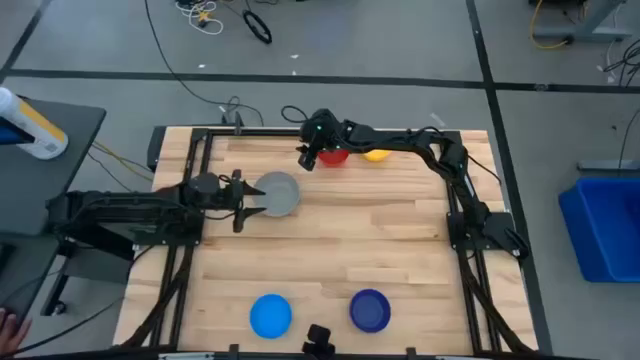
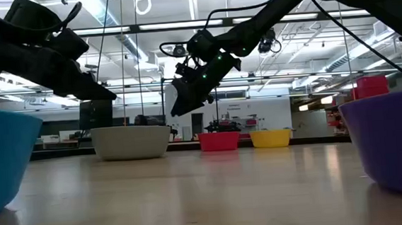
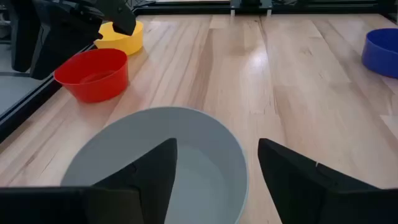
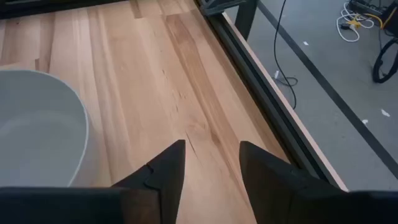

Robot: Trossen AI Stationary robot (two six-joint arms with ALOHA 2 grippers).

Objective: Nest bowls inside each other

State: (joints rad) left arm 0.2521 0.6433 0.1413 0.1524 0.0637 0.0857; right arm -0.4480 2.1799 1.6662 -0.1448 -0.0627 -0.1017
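Pale wooden planks are forming the worktop [image 1: 330,235] we are working over, framed by dark rails with grey floor and loose cables beyond. We are holding our left end effector [image 1: 247,200] released at the grey bowl [image 1: 279,194], which sits left of centre; in the left wrist view both fingers are hovering above the bowl, clear of its rim, which is not yet pinched. We are hanging our right end effector [image 1: 304,157] above the far edge, fingers parted and gripping nothing, just beside the red bowl [image 1: 333,156]; the yellow bowl [image 1: 376,154] sits next to the red one. The bright light blue bowl [image 1: 269,314] and the dark blue bowl [image 1: 370,309] are waiting well apart from these, near the front edge.

We judge the step in hand to be taking the first bowls for nesting, and no bowl is inside another yet. Since the grey bowl looks the widest, we would do well to treat it as the base. For the left grasp, we should be lowering astride the rim, closing squarely on the wall and lifting level. For the right, we should be lowering one finger inside the red bowl's rim before closing, keeping clear of the yellow bowl so it is not nudged off the edge.
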